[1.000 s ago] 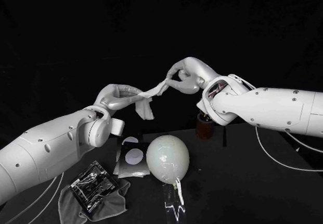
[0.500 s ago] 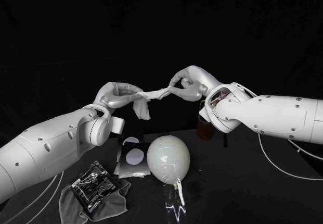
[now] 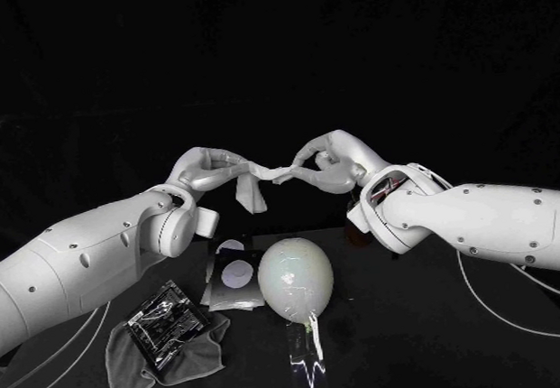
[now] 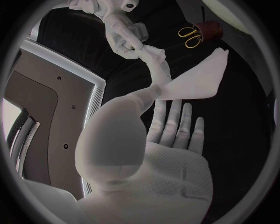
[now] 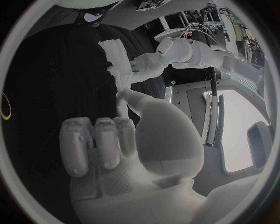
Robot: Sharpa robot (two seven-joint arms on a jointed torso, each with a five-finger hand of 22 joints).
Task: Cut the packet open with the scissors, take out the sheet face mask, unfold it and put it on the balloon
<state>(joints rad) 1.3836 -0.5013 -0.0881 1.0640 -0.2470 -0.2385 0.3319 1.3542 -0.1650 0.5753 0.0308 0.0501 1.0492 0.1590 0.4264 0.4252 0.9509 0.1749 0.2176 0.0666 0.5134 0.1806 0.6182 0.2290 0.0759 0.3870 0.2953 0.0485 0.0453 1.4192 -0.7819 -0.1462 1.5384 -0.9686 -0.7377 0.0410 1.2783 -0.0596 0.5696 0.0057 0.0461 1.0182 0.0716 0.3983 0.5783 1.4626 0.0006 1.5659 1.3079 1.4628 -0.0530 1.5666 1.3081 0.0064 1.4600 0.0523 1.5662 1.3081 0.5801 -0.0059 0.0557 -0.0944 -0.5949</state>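
The sheet mask [image 3: 260, 176] is out of its packet and hangs in the air between the two raised hands, well above the surface [image 3: 421, 328]. The left robot hand [image 3: 210, 170] pinches one end between thumb and a finger, its other fingers stretched out straight. The right robot hand [image 3: 326, 157] pinches the opposite end with its remaining fingers curled in.

The mask is only partly opened. It forms a twisted band running from hand to hand across the robot's front, with one loose flap drooping below the left hand's end. By my reading, the step in hand is the unfolding.

The balloon [image 3: 295, 276] lies on the surface almost directly below the band. Its long axis points toward and away from the robot, crosswise to the mask, with the knotted end nearest the robot. Both hands look equally near it, so lowering the mask would need them to move together.

The opened packet [image 3: 235, 272] lies just left of the balloon. It shows a pale oval patch, and no writing on it can be read. A grey cloth [image 3: 143, 368] lies further left.
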